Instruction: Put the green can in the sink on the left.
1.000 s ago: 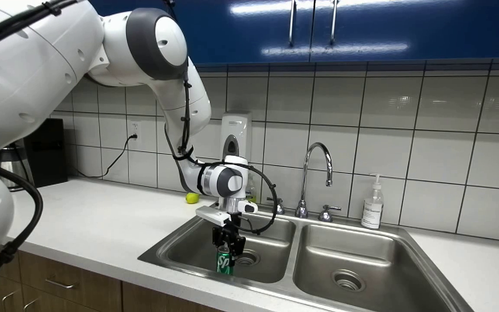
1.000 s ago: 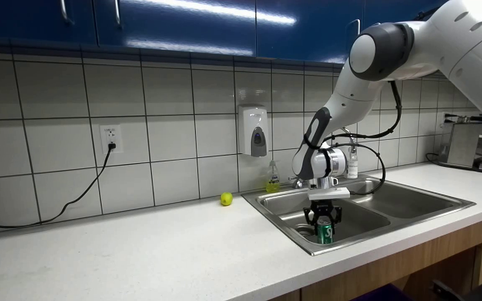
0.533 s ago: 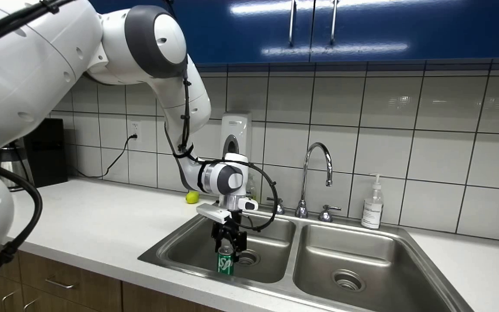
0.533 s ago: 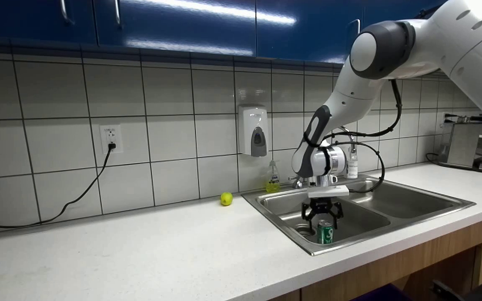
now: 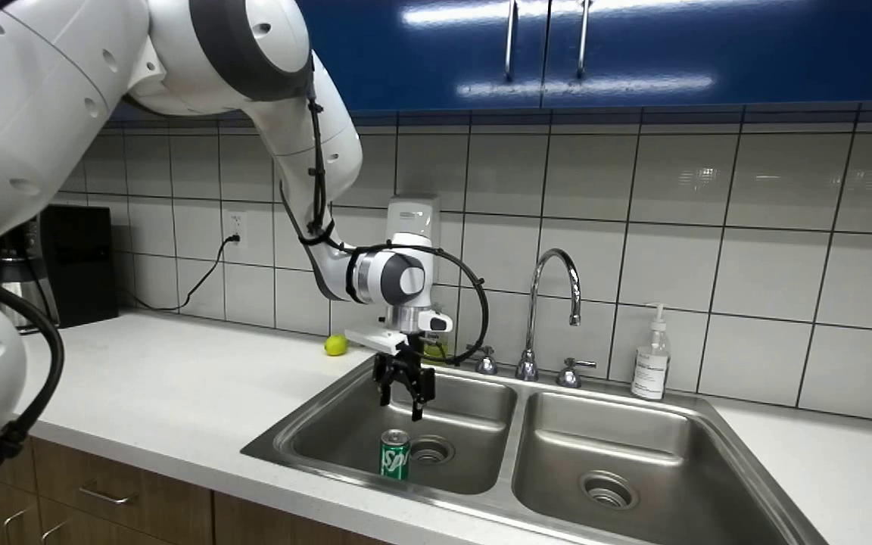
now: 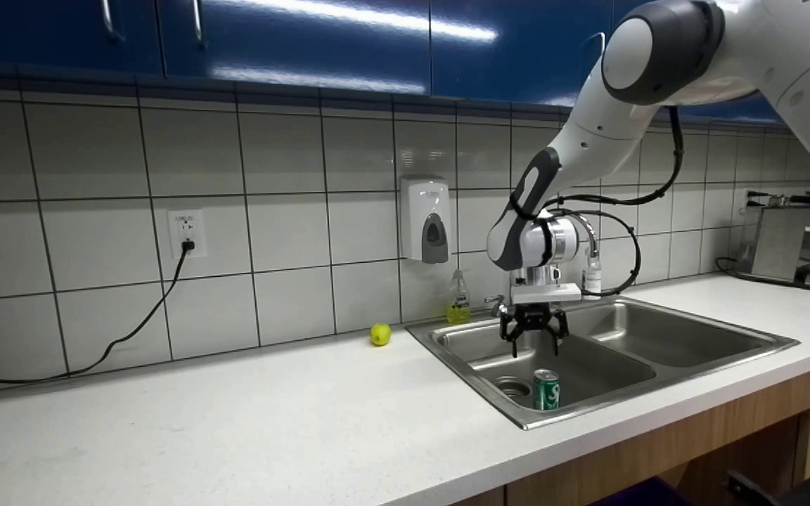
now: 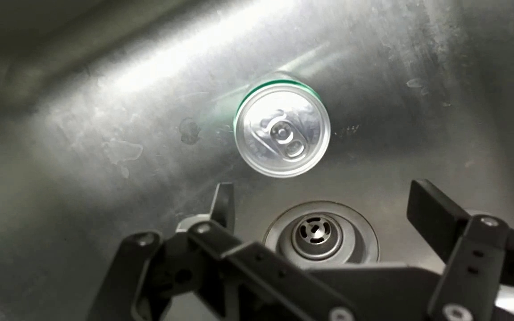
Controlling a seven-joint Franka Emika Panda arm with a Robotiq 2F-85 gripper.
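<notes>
One green can (image 5: 394, 456) stood upright in the basin (image 5: 474, 435) at nine o'clock of the sink (image 5: 515, 446) in both exterior views; in the wrist view the drain (image 7: 317, 229) lay near it, at five o'clock. The claw (image 6: 536, 350) hung at twelve o'clock from the can in both exterior views, apart from it, with its fingers (image 7: 435, 216) spread wide. On the bench (image 5: 216, 371) in an exterior view, a yellow-green fruit (image 5: 336, 345) sat at ten o'clock from the sink

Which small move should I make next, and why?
I'd probably lift the black mechanical gripper straight up: its open jaws hang higher than, and apart from, the green cylindrical can, which already stands upright in the left rectangular metal sink basin.
</notes>
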